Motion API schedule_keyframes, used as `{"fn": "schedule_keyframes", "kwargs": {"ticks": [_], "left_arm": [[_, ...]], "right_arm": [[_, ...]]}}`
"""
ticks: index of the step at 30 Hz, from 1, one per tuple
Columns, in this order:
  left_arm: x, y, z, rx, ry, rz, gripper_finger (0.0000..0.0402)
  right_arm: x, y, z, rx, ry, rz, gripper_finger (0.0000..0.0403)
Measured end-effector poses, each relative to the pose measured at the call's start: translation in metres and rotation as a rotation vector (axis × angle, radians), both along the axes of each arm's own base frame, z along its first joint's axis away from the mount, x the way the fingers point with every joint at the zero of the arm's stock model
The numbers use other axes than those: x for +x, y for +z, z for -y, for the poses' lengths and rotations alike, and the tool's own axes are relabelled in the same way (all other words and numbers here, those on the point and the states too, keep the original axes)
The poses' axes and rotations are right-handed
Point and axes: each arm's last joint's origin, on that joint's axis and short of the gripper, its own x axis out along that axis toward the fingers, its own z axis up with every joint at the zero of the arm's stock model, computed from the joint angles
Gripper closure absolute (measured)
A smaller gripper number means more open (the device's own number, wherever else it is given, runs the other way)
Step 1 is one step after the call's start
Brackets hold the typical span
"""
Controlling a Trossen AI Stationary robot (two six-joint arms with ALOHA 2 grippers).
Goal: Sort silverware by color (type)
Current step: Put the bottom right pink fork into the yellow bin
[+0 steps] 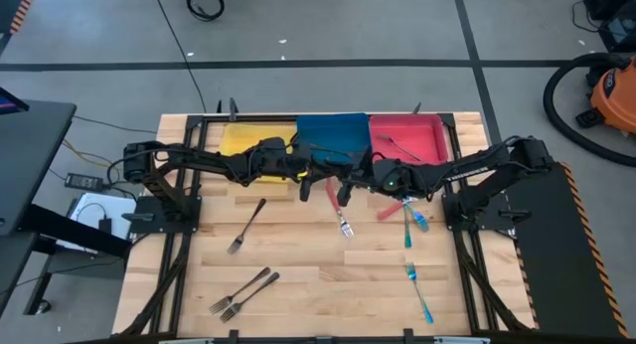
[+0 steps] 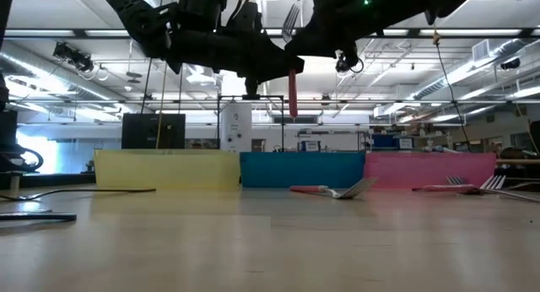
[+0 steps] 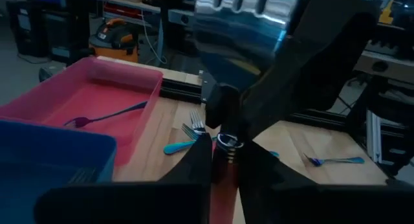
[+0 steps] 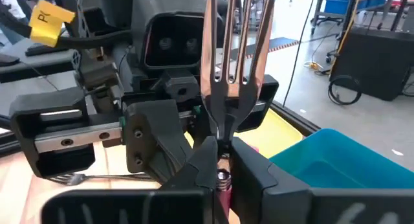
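A red-handled fork stands upright in the air above the middle of the table, tines up, between my two grippers. My left gripper reaches in from the table's left and is shut on it. My right gripper comes from the right and is shut on it too. In the high view the two grippers meet in front of the blue bin, and the arms hide the held fork there. My left gripper pinches the fork between its two fingers about where the metal neck meets the red handle. The fingers come in nearly level from the table's left and lie across the fork. The fork is upright and clear of the table. My right gripper pinches the fork's neck just below the tines between its two fingers. It comes nearly level from the table's right, across the fork. The red handle drops below the fingers, and the fork hangs free of the table.
Yellow bin, blue bin and red bin line the far edge; a fork lies in the red bin. Grey forks, red-handled forks and teal ones lie on the wood.
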Motion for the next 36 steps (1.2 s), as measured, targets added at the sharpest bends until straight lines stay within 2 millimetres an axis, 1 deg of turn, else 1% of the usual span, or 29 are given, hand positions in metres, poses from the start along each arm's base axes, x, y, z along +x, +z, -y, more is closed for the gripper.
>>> {"fn": "schedule_keyframes", "kwargs": {"ticks": [8,29,36], "left_arm": [[-0.0002,-0.0005,-0.0006,0.016,0.004,-0.004,0.0359],[-0.0004,-0.0021,0.0005,0.015,-0.003,-0.023,0.0359],[-0.0033,0.0004,-0.0029,0.018,-0.001,-0.028,0.0360]], "right_arm": [[-0.0001,-0.0003,0.0060,0.011,-0.016,0.002,0.0361],[-0.0002,-0.0004,0.0059,0.012,-0.011,0.001,0.0357],[0.0000,0.0000,0.0057,0.015,0.006,0.004,0.0354]]}}
